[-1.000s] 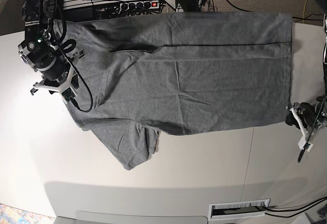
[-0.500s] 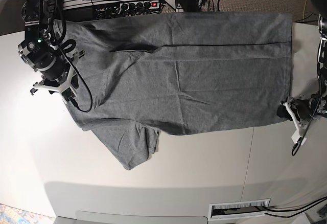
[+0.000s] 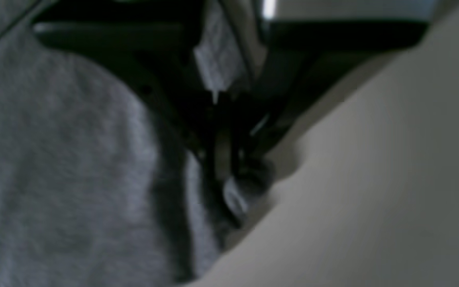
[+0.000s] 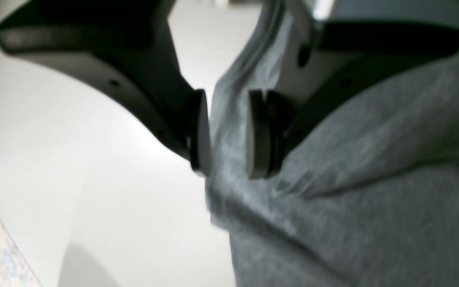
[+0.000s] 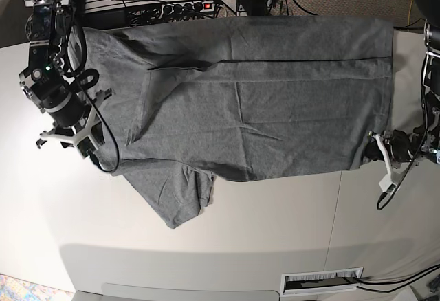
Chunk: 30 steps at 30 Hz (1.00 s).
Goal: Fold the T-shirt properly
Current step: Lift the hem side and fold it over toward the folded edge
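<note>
Since the earlier base frames, both grippers have shifted: the left gripper (image 5: 377, 151), at 3 o'clock, has slid inward onto the T-shirt's (image 5: 254, 95) hem corner, and the right gripper (image 5: 86, 136), at 9 o'clock, has dropped lower along the collar-side edge.

Base view: T-shirt lies flat across the white table (image 5: 240, 225), filling the upper half, hem toward 3 o'clock, shoulders toward 9 o'clock. One sleeve points to 7 o'clock. A long fold line runs across the body near 12 o'clock. Power strip (image 5: 175, 7) sits beyond the table edge at 12 o'clock. Left gripper touches the hem corner; right gripper sits at the shoulder edge.

Left wrist view: blurred. Left gripper (image 3: 229, 159) has its jaws brought together, with a bunched lip of grey T-shirt (image 3: 54, 171) fabric pinched at the tips. Cloth spreads toward 8 o'clock; bare table (image 3: 373, 199) toward 4 o'clock.

Right wrist view: right gripper (image 4: 225, 131) stands partly closed, with a raised ridge of T-shirt (image 4: 373, 199) edge running up between the pads (image 4: 257, 131); the pads do not yet press the cloth. Fabric spreads to 4 o'clock, table (image 4: 94, 179) to 8 o'clock.
</note>
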Each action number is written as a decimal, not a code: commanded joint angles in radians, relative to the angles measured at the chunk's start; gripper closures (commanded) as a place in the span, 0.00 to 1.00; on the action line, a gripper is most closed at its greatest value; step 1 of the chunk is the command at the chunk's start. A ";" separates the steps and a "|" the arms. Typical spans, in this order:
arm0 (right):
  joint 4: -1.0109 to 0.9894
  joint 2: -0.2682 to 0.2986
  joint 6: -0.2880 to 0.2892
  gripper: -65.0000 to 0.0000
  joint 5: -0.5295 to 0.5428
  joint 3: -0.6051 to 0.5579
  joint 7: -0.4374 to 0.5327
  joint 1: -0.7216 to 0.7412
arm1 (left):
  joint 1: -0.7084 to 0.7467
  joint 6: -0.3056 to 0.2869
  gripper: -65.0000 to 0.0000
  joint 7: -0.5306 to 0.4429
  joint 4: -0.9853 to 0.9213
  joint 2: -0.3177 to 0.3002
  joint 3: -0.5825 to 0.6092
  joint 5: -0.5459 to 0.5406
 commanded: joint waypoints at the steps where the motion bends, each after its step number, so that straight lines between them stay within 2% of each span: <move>1: -0.019 0.014 -0.011 0.75 -0.003 0.009 0.033 0.031 | -0.030 -0.005 1.00 -0.002 0.027 -0.023 -0.010 -0.031; 4: -0.143 -0.017 -0.010 0.73 -0.002 0.009 0.082 0.105 | -0.030 -0.009 1.00 0.023 0.075 -0.041 -0.010 -0.063; 8: -0.317 -0.074 -0.010 0.61 0.006 0.006 0.107 0.230 | -0.030 -0.011 1.00 0.037 0.157 -0.079 -0.010 -0.063; 11: -0.423 -0.097 -0.006 0.61 0.012 -0.016 0.122 0.328 | -0.030 -0.010 1.00 0.060 0.227 -0.107 -0.010 -0.063; 15: -0.548 -0.099 -0.005 0.61 -0.003 -0.111 0.125 0.457 | -0.030 -0.007 1.00 0.067 0.268 -0.133 -0.010 -0.063; 23: -0.882 -0.099 -0.005 0.61 -0.058 -0.322 0.140 0.654 | -0.027 -0.007 1.00 0.067 0.269 -0.138 -0.010 -0.058; 26: -0.964 -0.099 0.005 0.61 -0.060 -0.363 0.124 0.683 | -0.027 -0.007 1.00 0.066 0.269 -0.142 -0.010 -0.055; 30: -1.017 -0.099 0.021 0.61 -0.067 -0.367 0.151 0.686 | -0.027 -0.007 1.00 0.066 0.269 -0.142 -0.010 -0.048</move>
